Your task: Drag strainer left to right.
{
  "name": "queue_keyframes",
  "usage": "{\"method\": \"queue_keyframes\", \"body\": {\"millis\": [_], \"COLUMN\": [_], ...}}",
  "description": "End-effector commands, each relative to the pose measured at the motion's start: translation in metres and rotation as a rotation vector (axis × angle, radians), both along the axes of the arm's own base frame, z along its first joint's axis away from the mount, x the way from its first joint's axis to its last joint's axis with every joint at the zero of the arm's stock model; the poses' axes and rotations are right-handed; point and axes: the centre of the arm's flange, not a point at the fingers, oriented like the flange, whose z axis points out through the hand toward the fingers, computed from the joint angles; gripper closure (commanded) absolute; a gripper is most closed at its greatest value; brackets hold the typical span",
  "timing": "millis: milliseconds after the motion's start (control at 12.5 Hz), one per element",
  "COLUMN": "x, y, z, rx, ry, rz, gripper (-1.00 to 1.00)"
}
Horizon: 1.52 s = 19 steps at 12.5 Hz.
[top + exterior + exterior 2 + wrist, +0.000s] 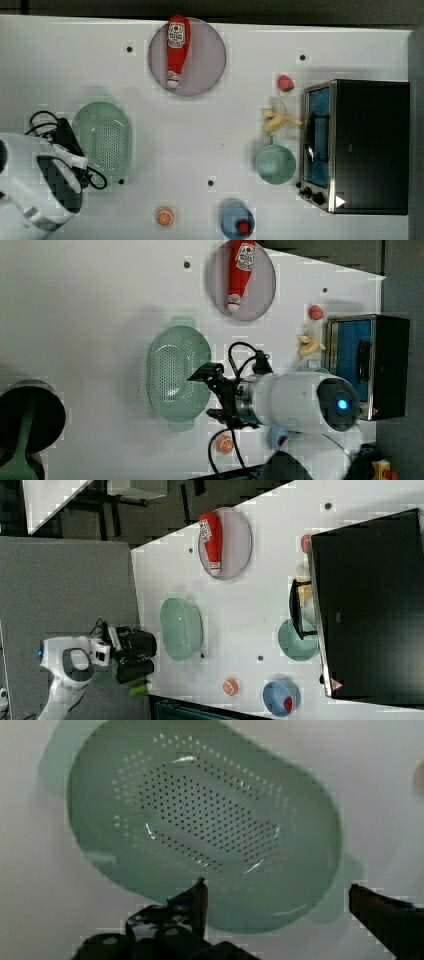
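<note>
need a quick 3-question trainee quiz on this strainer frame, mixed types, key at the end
1. True or false: the strainer holds fruit.
2. In the top view, what lies on the grey plate?
A) banana B) ketchup bottle C) orange slice
3. Fill in: in the wrist view the gripper has its fingers ____, well above the strainer.

Key:
1. False; it is empty.
2. B.
3. Open; they are spread apart and hold nothing.

Top view looks straight down on the table (210, 145). Left and right views look steeply down; all three share it. Wrist view close, facing the strainer (200, 820).
</note>
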Motion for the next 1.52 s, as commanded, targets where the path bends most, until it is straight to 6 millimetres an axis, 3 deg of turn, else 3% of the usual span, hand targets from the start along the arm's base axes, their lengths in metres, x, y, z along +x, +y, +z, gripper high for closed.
{"method": "queue_keyframes", "body": {"millis": [80,320,560,800,1280,1520], "x": [0.013,0.017,0.025,0.038,0.040,0.042], "y": [-0.024,-0.021,-0.034,-0.046,-0.070,-0.092], "z": [-0.044,-0.089,-0.128,-0.152,-0.165,-0.164], "rx": [0.009,0.067,0.057,0.046,-0.009,-0.020], "ry": [0.018,0.020,0.017,-0.003,-0.002,-0.012], "rz": [-0.320,-0.372,-0.379,-0.412,-0.436,-0.465], "gripper": [-1.00,-1.00,-1.00,-1.00,-1.00,-1.00]}}
